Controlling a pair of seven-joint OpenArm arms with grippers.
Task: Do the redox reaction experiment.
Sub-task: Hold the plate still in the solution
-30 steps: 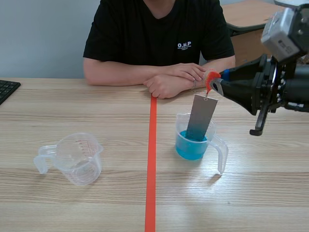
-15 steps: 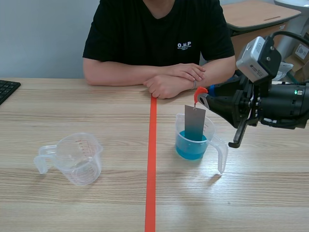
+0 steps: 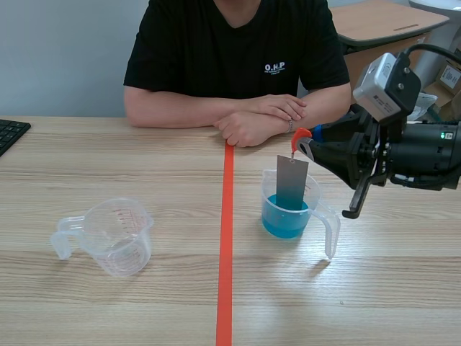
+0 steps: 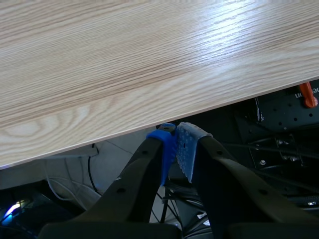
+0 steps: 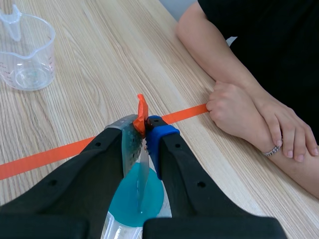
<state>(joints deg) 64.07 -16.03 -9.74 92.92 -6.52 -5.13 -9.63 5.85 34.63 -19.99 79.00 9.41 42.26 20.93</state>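
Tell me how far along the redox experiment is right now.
Done: the cup holds blue liquid, and the right gripper has the metal strip pinched at its orange tie. In hand: the strip hangs with its lower end in the liquid. Left: probably letting it react, then lifting it out. The other cup sits untouched, and the left gripper is shut on nothing.

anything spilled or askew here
Nothing stands out. The right gripper holds the strip by its top, its lower end in the blue liquid in the cup. The other cup is upright; no spill shows on the table.
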